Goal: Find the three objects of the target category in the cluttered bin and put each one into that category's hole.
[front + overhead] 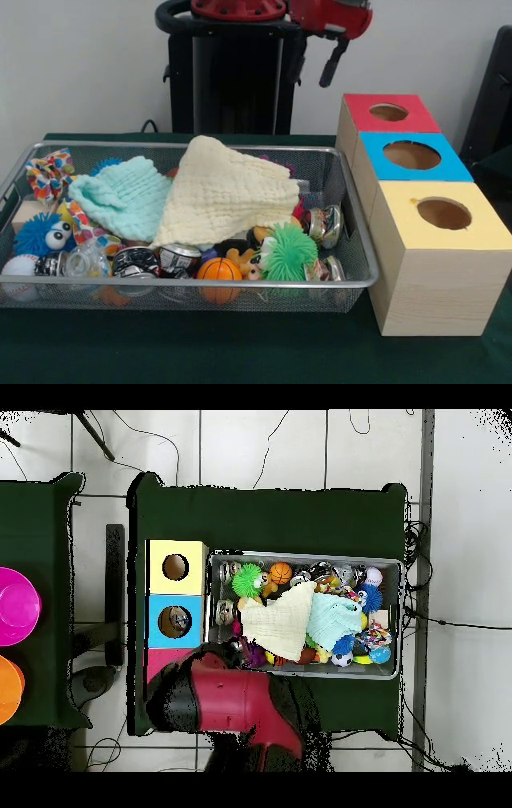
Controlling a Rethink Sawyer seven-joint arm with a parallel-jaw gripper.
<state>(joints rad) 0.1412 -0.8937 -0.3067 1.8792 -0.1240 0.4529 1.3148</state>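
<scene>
The bin (362, 282) lies with its long axis across the boxes' (444, 264) row. A yellow cloth (228, 196) covers its middle. The arm (332, 16) is drawn back; the gripper is open.

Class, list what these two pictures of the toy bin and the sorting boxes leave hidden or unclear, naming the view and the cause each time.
- Toys under the yellow cloth and mint cloth: covered in both views.
- Red box: in the overhead view the arm covers its hole.
- Hand: overhead view hides the fingers, so open or shut is unclear there.
- Insides of the yellow box: dark in the overhead view.
</scene>
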